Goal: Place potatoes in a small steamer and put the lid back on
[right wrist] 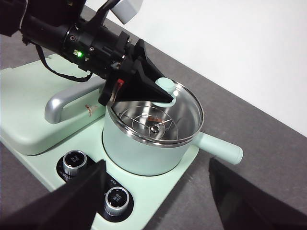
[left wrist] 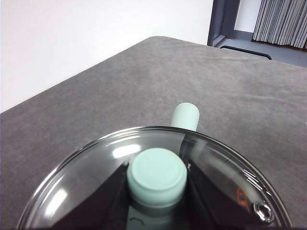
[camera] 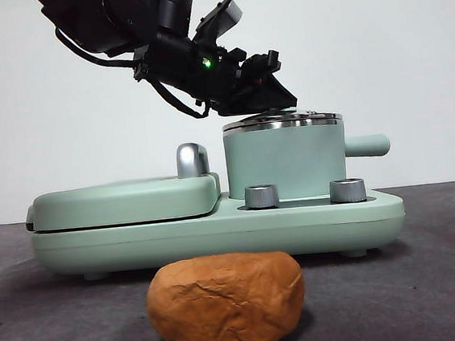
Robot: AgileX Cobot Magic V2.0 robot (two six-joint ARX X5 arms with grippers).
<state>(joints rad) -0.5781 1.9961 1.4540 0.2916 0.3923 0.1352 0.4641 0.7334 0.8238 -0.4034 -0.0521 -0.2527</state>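
Observation:
The potato (camera: 226,303), a creased orange-brown lump, lies on the table in front of the appliance. The mint-green steamer (camera: 285,165) stands on the appliance's right half and also shows in the right wrist view (right wrist: 139,153). The glass lid (camera: 281,120) sits on its steel rim. My left gripper (camera: 272,85) reaches down from the upper left and is shut on the lid's green knob (left wrist: 157,176), one jaw against each side. My right gripper (right wrist: 157,162) is open and empty, above the appliance's front. It is out of the front view.
The flat mint-green grill plate (camera: 126,200) with a steel handle (camera: 192,159) takes up the appliance's left half. Two steel dials (camera: 261,196) sit in front of the pot. The pot's stubby handle (camera: 368,146) points right. Dark grey table lies all around.

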